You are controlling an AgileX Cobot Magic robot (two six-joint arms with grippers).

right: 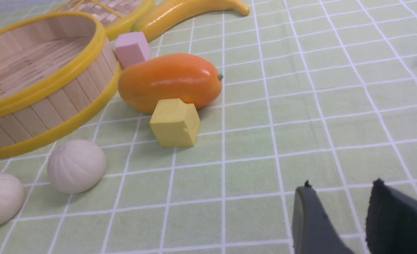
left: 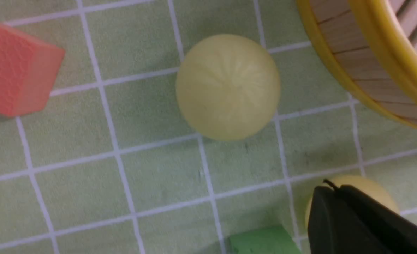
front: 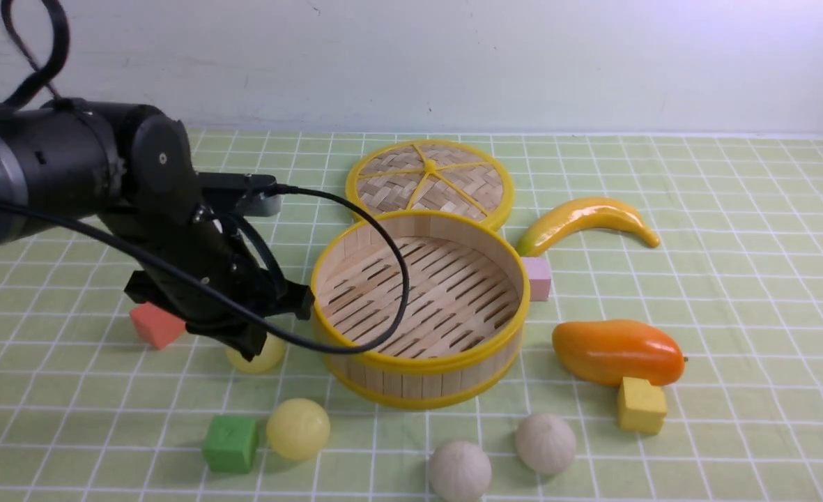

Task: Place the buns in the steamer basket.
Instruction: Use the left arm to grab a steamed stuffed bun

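Note:
The steamer basket stands empty mid-table; its wall shows in the left wrist view and the right wrist view. My left gripper hangs shut and empty just above a pale yellow bun, left of the basket. In the left wrist view that bun lies free, and the shut gripper partly hides the second yellow bun, which lies nearer the front. Two off-white pleated buns lie at the front. My right gripper is open and empty.
The woven lid lies behind the basket. A banana, pink cube, mango and yellow cube are to the right. A red cube and green cube flank the yellow buns.

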